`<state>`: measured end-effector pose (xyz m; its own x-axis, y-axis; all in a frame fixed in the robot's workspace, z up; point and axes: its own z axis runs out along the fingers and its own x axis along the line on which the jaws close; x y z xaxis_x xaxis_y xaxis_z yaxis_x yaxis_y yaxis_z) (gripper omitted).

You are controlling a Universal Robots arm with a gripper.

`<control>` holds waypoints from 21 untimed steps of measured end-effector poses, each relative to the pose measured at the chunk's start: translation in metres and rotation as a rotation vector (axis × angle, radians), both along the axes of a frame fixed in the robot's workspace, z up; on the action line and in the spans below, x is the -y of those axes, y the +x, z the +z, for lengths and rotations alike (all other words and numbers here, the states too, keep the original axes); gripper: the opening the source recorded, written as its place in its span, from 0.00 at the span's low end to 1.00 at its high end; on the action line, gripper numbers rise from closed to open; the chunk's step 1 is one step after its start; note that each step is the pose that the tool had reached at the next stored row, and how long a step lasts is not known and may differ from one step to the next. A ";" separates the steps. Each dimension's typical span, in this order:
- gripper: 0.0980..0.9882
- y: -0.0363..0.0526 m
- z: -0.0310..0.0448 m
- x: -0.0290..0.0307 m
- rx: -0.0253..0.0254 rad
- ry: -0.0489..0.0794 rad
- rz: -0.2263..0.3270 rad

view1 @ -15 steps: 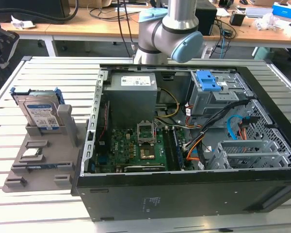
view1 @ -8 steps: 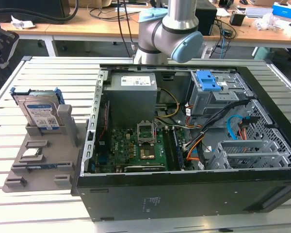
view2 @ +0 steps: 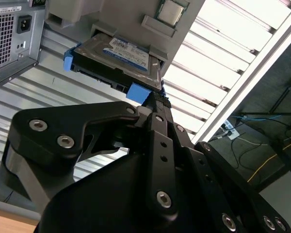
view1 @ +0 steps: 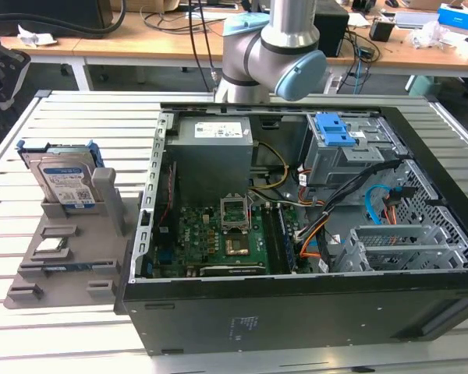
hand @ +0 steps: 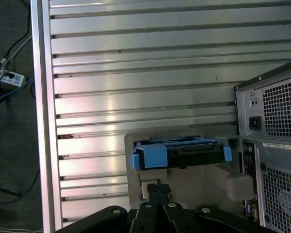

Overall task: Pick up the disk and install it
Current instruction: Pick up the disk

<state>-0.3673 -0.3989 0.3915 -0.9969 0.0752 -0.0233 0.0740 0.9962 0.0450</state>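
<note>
Silver metal hard disk [view1: 66, 181], white-and-blue label, clipped in a blue plastic bracket. It stands on edge in a slot of the grey plastic holder [view1: 70, 261] at the exterior view's left, just beside the open black computer case [view1: 296, 319]. Both sit on the slatted aluminium desk [view1: 62, 117]. The disk is seated in its slot and nothing grips it.

Black metal claw [hand: 158, 187]: in both wrist views it points toward the disk's exposed edge, apart from it, roughly in line with one blue end of the bracket. I cannot tell whether it is clenched or released. The disk is not in it.

Step in hand, by my reading: the approach for the pick, with the task barely begun. To do it well:
- Come in square to the exposed edge.
- Centre between the two blue bracket ends.
- Take the flat metal faces rather than the springy plastic tabs.
- Draw the disk out along the slot so the bracket does not bind on the holder's walls.

Round about:
- A small square silver chip [view1: 51, 249] lies in a recess of the same holder, near the disk; not the target.
- A grey upright post [view1: 108, 199] of the holder stands just beside the disk and crowds that side.
- The case's side wall is close by the holder, leaving little room there.
- Inside the case, a blue plastic latch [view1: 333, 131] tops the metal drive cage.
- Orange and blue cables [view1: 374, 204] trail below the cage and could snag.
- The grey-and-blue arm [view1: 273, 47] rises behind the case.
</note>
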 end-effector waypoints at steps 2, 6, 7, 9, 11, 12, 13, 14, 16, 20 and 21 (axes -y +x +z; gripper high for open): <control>0.01 -0.0001 0.0000 0.0000 -0.0001 0.000 0.018; 0.01 0.0000 0.0000 0.0000 -0.0001 0.000 0.090; 0.01 0.0000 0.0000 0.0000 0.0000 0.000 0.111; 0.01 0.0000 0.0000 0.0000 0.0001 0.000 0.142; 0.01 0.0000 0.0000 0.0000 0.0001 0.000 0.179; 0.01 0.0000 0.0000 0.0000 0.0000 0.000 0.208; 0.01 0.0000 0.0000 0.0000 0.0001 0.000 0.228; 0.01 0.0000 0.0000 0.0000 0.0000 0.000 0.240; 0.01 0.0000 0.0000 0.0000 0.0000 0.000 0.269; 0.01 0.0000 0.0000 0.0000 0.0000 0.000 0.334; 0.01 0.0000 0.0000 0.0000 0.0000 0.000 0.349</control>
